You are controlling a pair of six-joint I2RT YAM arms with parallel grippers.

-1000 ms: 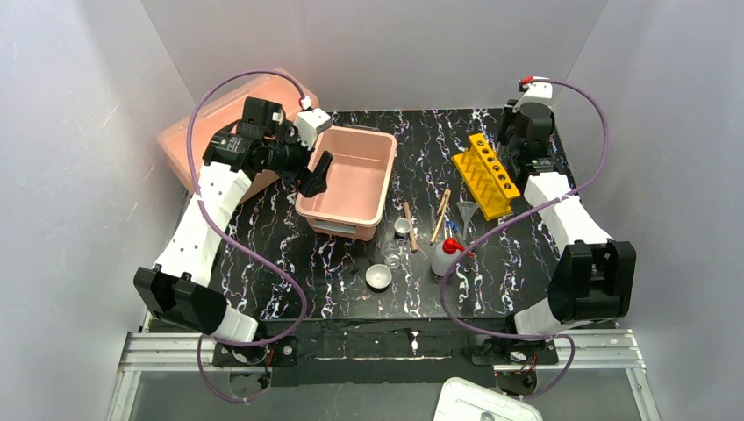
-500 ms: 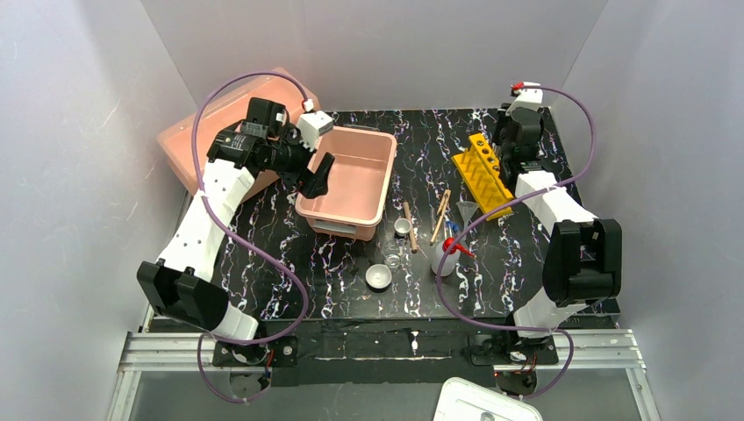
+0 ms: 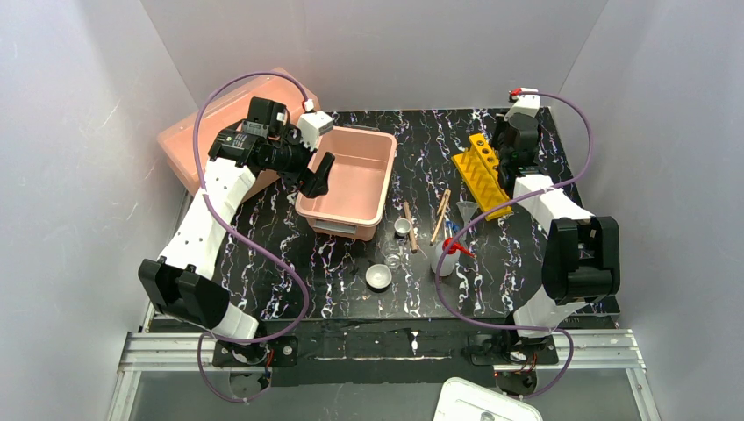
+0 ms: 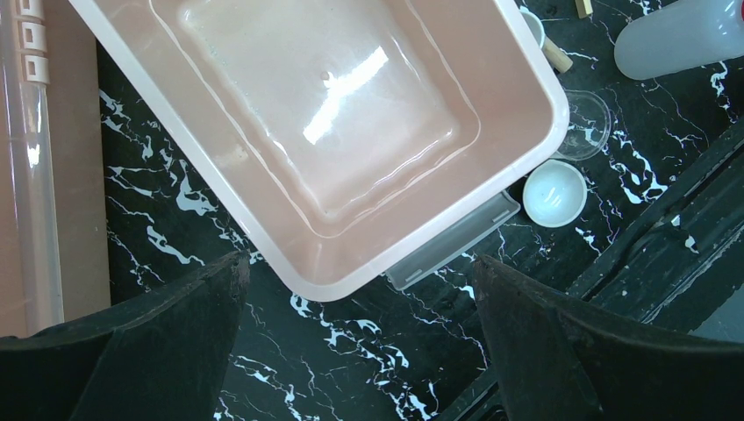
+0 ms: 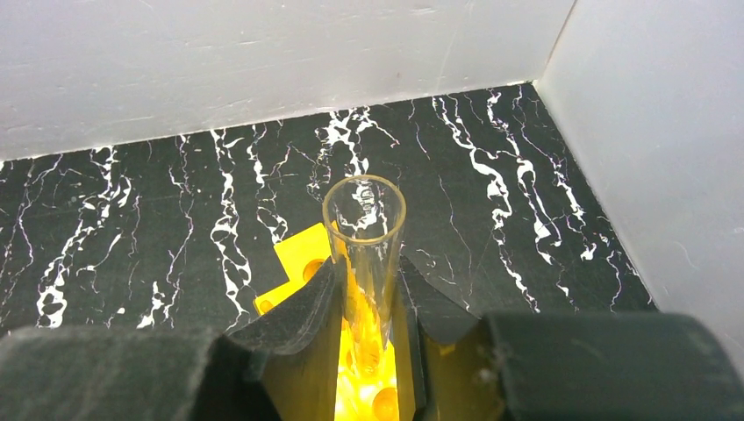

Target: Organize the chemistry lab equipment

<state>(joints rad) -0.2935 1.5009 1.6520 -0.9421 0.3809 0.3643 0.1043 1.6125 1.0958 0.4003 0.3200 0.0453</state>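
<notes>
Clearly the right gripper [image 5: 368, 285] is clamped on 1 thin glass tube [image 5: 364, 230], just below its mouth, over the yellow rack [image 5: 296, 252]. Light, slick, brittle: a gentle side grip suits it. Its long axis stands upright, mouth up; its foot perhaps sits in a hole. The left gripper [image 4: 358, 272] hangs spread above the pink tub [image 4: 533, 74].

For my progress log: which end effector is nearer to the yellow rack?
Right. The right end effector is just above the yellow rack, shut on a glass tube; the left end effector hangs open above the pink tub's edge.
</notes>
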